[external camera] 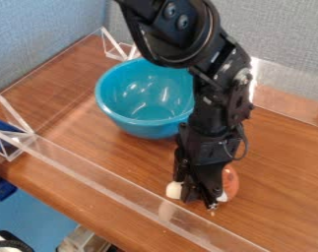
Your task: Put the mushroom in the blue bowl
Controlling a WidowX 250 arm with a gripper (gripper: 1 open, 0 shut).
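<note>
Our glossy turquoise-blue plastic bowl (146, 95), round and smooth-sided, waits on the wood-grained desk (119, 150); delivery remains undone. The black end effector (197, 200) is down around the toy mushroom (176, 190), its pale stem beside a rounded reddish cap. We cannot tell whether it grips. Lifting and dropping it in remain.

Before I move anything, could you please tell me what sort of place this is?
Probably a robotics lab workspace: a black jointed robot arm reaches over a brown wooden table, edged with clear plastic panels, beside a glossy turquoise bowl.
</note>
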